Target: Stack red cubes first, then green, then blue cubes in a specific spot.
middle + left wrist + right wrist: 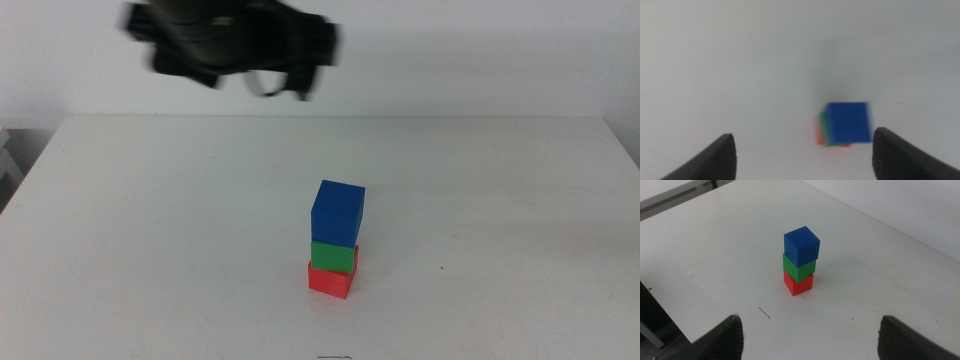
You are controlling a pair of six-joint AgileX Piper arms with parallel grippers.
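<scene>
A single three-cube stack stood on the white table [150,220]: the red cube [329,280] at the base, the green cube [333,257] resting on it, and the blue cube [337,212] on top, set slightly askew and overhanging the green one a little. The left gripper [802,155] was raised well above the stack and looked down on it at a slant; its jaws were spread wide and held nothing, and the stack lay below and slightly toward one jaw, untouched. In the middle view that arm [235,45] appeared as a blurred dark shape high over the far part of the table. The right gripper [812,340] hung back from the stack, well apart from it, jaws likewise wide apart and empty, with the stack ahead between the jaw lines.
</scene>
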